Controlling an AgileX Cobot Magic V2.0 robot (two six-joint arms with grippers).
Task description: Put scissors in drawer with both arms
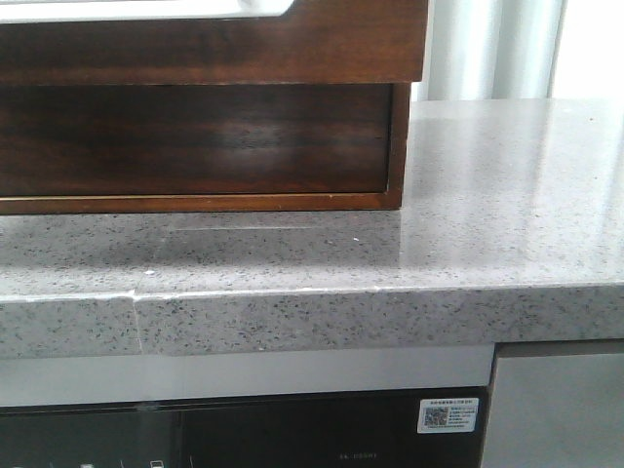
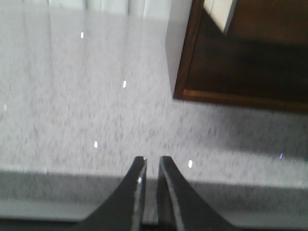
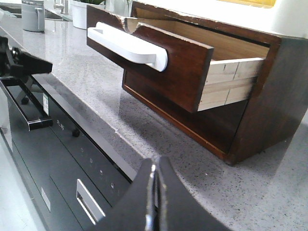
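Currently I'm seeing the drawer [image 3: 178,62] standing pulled open from the cabinet [image 3: 260,120] on the desk [image 1: 487,195], well beyond my right gripper [image 3: 154,192] with jaws closed, while the left gripper [image 2: 150,166] is hovering, jaws barely parted, empty.

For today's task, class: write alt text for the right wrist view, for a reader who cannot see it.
A dark wooden cabinet sits on a speckled grey counter, its upper drawer pulled open. The right claw, shut, is in the foreground. No scissors show.

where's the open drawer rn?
In the right wrist view the drawer is pulled out from the top of the wooden cabinet on the counter; front view shows it top left.
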